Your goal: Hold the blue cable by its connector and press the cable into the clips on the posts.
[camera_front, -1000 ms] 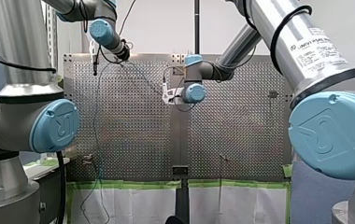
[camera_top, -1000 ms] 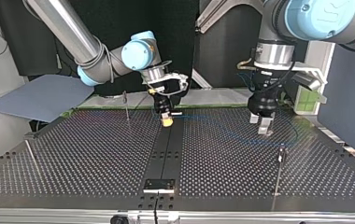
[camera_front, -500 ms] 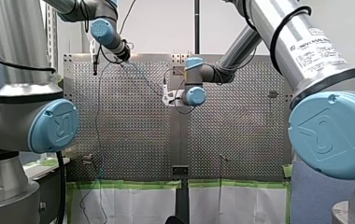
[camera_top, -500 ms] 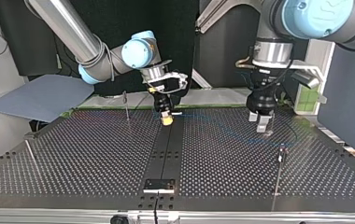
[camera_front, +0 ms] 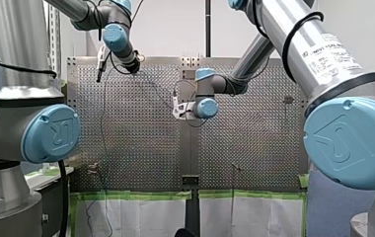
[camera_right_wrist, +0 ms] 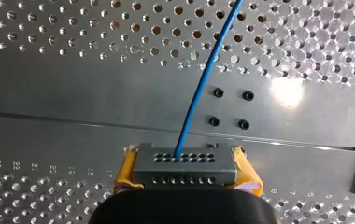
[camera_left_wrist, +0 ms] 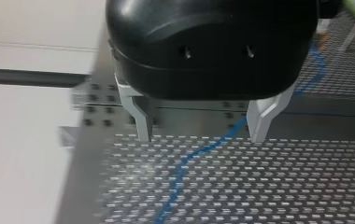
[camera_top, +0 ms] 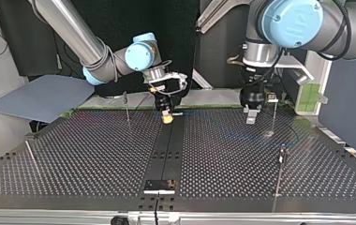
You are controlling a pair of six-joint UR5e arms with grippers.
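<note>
Where the small grey block connector (camera_right_wrist: 185,163) sits: between the yellow pads (camera_right_wrist: 125,173) of my right gripper (camera_right_wrist: 185,171), its face with rows of small holes turned away from the gripper.
Right gripper: closed on the connector, hanging over the solid dark strip (camera_top: 166,150) that runs down the middle of the perforated metal table (camera_top: 73,164); in the top view it is at the strip's far end.
Cable: the thin blue cable (camera_right_wrist: 203,79) leaves one hole in the connector's face and runs ahead of the gripper, out over the holes of the table. In the left wrist view it lies in a loose wavy line on the table and passes under the gap between that gripper's fingers.
Left gripper: my left gripper (camera_left_wrist: 203,128) has a black body and two pale metal fingers (camera_left_wrist: 143,123) spread wide apart, with nothing held between them. It hovers just above the table, at the far right in the top view.
Posts: four thin upright metal posts stand on the table in the top view. One (camera_top: 273,115) is just right of my left gripper with a small clip (camera_top: 270,98) at its top, one (camera_top: 279,173) is nearer at the right, one (camera_top: 127,107) is at the far left, and one (camera_top: 31,159) is at the near left.
Clips: whether the cable sits in any of them cannot be told.
</note>
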